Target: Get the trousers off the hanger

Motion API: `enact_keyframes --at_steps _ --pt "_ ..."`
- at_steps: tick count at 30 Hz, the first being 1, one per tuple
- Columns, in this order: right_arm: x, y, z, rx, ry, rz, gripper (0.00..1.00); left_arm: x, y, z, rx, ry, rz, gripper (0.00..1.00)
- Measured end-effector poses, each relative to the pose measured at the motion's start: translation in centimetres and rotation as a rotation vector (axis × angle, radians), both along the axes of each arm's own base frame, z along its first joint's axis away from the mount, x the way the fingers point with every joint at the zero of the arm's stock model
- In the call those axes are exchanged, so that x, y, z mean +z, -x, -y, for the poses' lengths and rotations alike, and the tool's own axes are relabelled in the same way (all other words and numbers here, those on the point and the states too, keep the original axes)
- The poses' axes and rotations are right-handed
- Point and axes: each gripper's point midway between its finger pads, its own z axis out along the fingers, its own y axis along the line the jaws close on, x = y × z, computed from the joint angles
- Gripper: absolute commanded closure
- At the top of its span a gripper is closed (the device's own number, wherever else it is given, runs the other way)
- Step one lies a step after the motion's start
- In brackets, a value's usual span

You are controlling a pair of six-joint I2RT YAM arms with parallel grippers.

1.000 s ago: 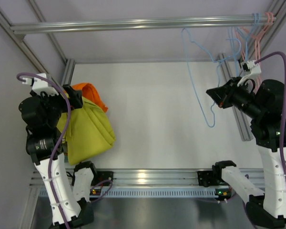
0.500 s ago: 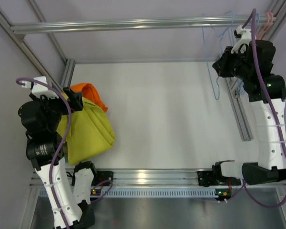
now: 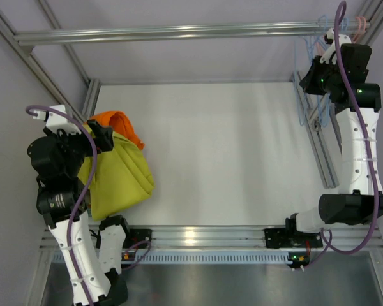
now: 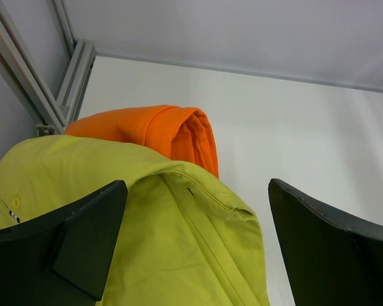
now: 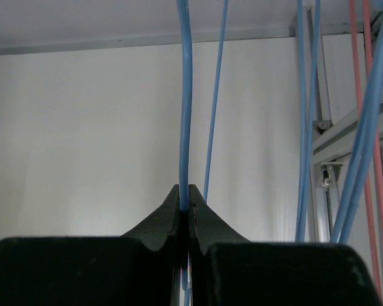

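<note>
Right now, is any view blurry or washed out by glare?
Top external: sharp, evenly lit, one glare patch on the near rail. Left wrist: trousers crisp, the left fingers dark and soft-edged. Right wrist: hanger clear, right fingers nearly black.

Bench (image 3: 230,153) middle is wide open. Trousers (image 3: 118,182) and orange garment (image 3: 122,122) crowd the left edge; hanger (image 5: 185,95) plus other wire hangers (image 5: 304,95) dangle in the far-right corner.

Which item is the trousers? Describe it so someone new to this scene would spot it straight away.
On the white table, look at the left edge beside the left arm. The trousers are the yellow-green folded cloth there, partly covering the orange garment at their far side; colour alone sets them apart.
</note>
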Motion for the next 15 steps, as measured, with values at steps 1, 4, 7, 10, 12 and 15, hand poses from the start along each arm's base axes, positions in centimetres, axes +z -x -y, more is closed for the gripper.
enact_keyframes --at_steps 1,4,7,10,12,15 --pt "-0.2 -0.2 0.5 -0.009 0.001 -0.003 1.00 -0.1 0.0 0.1 -0.005 0.002 -0.004 0.02" --pt "-0.6 -0.4 1.3 -0.020 -0.004 -0.016 1.00 -0.7 -0.2 0.2 -0.018 0.020 -0.051 0.02" --pt "-0.7 -0.4 1.7 -0.013 -0.003 -0.018 1.00 -1.2 -1.2 0.2 -0.031 0.040 -0.106 0.02" --pt "-1.0 -0.5 1.9 -0.002 0.002 -0.018 1.00 -2.1 -2.0 0.1 -0.042 0.059 -0.154 0.02" --pt "-1.5 -0.8 2.1 0.002 0.007 -0.018 1.00 -2.9 -2.2 0.2 -0.052 0.074 -0.193 0.02" --pt "-1.8 -1.2 2.5 0.005 0.013 -0.008 1.00 -3.7 -2.5 0.4 -0.075 0.088 -0.239 0.02"
